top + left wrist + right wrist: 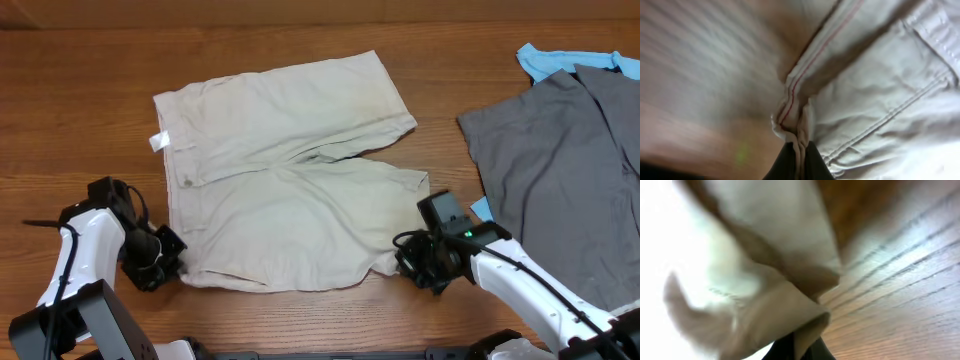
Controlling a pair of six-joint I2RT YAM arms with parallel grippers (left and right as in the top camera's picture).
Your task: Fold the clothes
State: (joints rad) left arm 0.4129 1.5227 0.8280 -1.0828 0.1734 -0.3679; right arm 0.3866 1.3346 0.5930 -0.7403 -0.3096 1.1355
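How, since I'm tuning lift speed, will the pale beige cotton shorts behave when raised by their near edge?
Probably floppy: the pale beige cotton shorts already crease and bunch where the left gripper pinches one near corner. Pinched only there and by the right gripper at the hem, the middle likely sags. Seemingly light, thin cloth.

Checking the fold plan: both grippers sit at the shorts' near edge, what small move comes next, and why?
Probably lift both corners slightly, together. The left gripper is shut on the waistband corner of the shorts, the right gripper on the near leg hem, and the rest lies flat on the table.
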